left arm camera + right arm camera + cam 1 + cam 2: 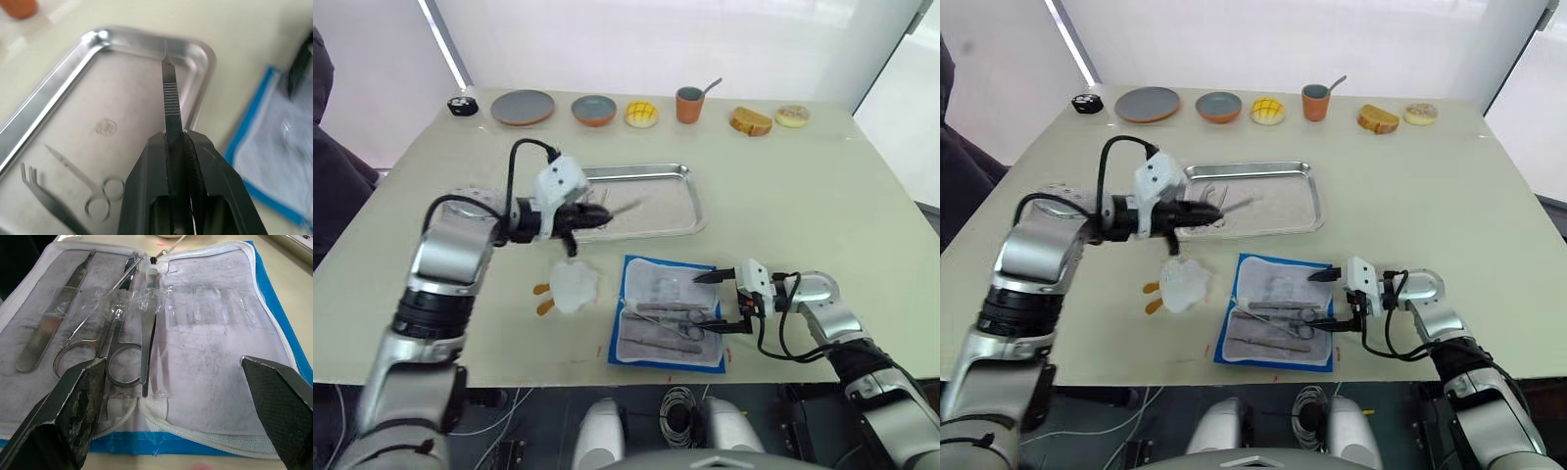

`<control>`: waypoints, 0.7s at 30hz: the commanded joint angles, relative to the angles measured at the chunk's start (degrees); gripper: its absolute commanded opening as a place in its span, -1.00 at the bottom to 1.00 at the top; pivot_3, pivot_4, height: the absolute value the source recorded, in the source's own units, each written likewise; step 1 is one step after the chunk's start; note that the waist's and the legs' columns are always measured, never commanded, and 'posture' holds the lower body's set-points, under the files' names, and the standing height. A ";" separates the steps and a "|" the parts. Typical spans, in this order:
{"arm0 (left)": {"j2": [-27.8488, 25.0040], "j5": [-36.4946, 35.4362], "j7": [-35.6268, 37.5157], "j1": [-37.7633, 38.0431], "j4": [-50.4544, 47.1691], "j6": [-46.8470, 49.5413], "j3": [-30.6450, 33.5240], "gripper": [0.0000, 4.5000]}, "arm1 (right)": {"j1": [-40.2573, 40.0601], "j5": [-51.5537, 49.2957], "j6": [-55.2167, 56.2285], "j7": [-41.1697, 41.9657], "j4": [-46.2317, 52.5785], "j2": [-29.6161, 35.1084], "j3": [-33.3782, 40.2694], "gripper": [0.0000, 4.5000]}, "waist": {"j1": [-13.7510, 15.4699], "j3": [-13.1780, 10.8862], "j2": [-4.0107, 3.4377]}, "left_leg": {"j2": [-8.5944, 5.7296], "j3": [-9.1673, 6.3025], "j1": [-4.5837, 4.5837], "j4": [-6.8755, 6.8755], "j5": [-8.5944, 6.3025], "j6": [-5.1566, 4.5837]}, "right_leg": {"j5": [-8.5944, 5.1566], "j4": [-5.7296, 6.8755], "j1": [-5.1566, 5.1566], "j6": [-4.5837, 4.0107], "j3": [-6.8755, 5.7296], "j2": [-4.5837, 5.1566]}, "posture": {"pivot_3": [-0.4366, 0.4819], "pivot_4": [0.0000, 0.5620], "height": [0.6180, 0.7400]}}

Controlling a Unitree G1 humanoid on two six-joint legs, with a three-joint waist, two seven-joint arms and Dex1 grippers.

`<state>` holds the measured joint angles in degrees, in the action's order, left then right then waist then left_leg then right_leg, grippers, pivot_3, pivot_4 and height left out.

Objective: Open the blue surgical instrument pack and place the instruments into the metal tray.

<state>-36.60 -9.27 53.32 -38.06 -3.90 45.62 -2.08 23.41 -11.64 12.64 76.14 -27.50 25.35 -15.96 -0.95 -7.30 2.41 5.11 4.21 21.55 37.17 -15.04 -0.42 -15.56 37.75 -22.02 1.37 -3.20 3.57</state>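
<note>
Left wrist view shows the left gripper (175, 142) pinching a flat instrument (170, 98) over the metal tray (58, 93), which could slip past the rim toward the opened blue surgical instrument pack (668, 311) at five o'clock, where the right gripper (725, 302) waits spread.

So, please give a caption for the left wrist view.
Left gripper holds a slim instrument above the metal tray.

The metal tray (54, 93) is polished steel, its rim glossy and its floor a duller brushed grey with a faint stamped mark. In it lie 2 bright metal instruments (90, 188). The left gripper (178, 142) has matt black plastic fingers clamped on a slim steel handle (171, 105) with a ribbed grip. The blue surgical instrument pack (210, 333) lies open: whitish crinkled clear plastic, white zip edging, glossy blue border. The right gripper's pads (78, 404) look rough and scuffed.
</note>
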 commanded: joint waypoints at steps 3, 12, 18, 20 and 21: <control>12.89 2.72 -21.55 -4.41 0.10 8.89 5.11 -0.99 | -2.75 7.87 -2.74 -2.10 -8.19 1.23 -4.41 1.00 | 0.07 0.07 0.08 | 0.00 -0.03 -0.07 0.00 0.00 0.00 | 0.00 -0.01 0.13 0.00 -0.01 -0.01 | -0.05 -0.47 1.00; 28.93 6.86 -45.12 -6.53 8.83 9.78 8.38 -0.99 | -3.14 7.61 -3.11 -1.82 -7.38 2.06 -4.46 1.00 | 0.16 0.14 0.09 | -0.02 0.01 -0.66 -0.19 -0.01 0.04 | 0.01 -0.04 0.48 -0.01 0.26 0.02 | -0.05 -0.47 1.00; 31.20 8.24 -50.75 -7.07 13.73 6.56 8.07 -0.99 | -3.47 7.41 -3.43 -2.09 -6.68 2.39 -4.28 1.00 | 0.13 0.13 0.06 | -0.03 0.02 -0.68 -0.21 -0.01 0.05 | 0.02 -0.05 0.48 -0.01 0.27 0.03 | -0.05 -0.47 1.00; 31.57 7.94 -51.74 -6.71 14.86 6.23 8.40 -0.99 | -3.68 7.41 -3.43 -2.22 -6.51 2.43 -4.23 1.00 | 0.12 0.13 0.06 | -0.03 0.03 -0.69 -0.22 -0.01 0.05 | 0.02 -0.05 0.48 -0.01 0.28 0.04 | -0.05 -0.47 1.00; 31.70 7.94 -52.19 -6.57 15.21 5.97 8.47 -0.99 | -3.82 7.36 -3.47 -2.28 -6.39 2.44 -4.19 1.00 | 0.15 0.13 0.06 | -0.03 0.03 -0.69 -0.22 -0.01 0.06 | 0.02 -0.05 0.48 -0.01 0.28 0.04 | -0.05 -0.47 1.00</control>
<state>-5.20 -1.34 1.87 -43.31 11.99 53.02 6.27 23.65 -11.65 12.61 76.22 -27.58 25.76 -16.44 -0.80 -7.17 2.47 5.08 4.25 20.87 36.95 -15.05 -0.36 -15.53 37.70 -21.54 1.36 -2.93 3.61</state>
